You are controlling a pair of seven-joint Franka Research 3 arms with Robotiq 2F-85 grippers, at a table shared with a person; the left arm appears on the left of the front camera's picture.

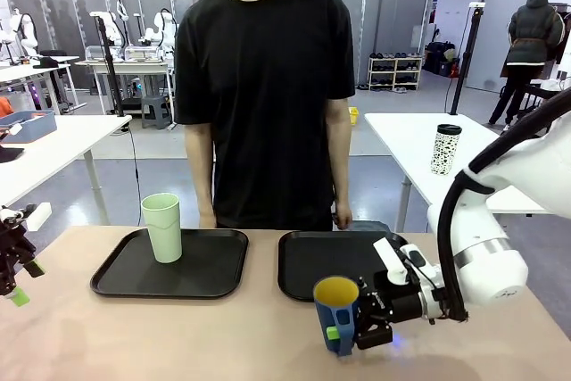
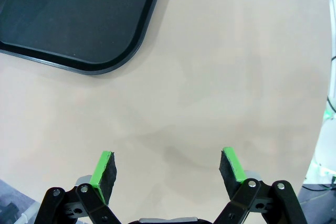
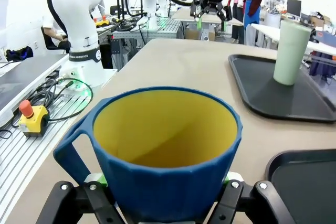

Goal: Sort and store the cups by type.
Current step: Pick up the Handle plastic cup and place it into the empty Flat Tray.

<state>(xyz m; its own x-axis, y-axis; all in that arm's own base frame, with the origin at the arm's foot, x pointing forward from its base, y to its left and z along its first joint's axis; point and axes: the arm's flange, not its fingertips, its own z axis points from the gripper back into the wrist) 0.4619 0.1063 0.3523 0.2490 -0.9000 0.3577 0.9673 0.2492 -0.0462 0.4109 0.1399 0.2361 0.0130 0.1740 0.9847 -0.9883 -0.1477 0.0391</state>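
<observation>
Near the front edge of the beige table (image 1: 223, 336), the right gripper (image 1: 343, 331) is closed on the upright dark blue cup with yellow inside (image 1: 336, 311), mouth upward, while the tall pale green tumbler (image 1: 162, 227) stands upright on the left black tray (image 1: 116, 278) and the left gripper (image 2: 168, 169) is open over bare table

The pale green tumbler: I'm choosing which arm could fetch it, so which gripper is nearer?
Left. The left gripper hovers open just off the tumbler's tray; the right gripper holds the blue cup farther away.
</observation>
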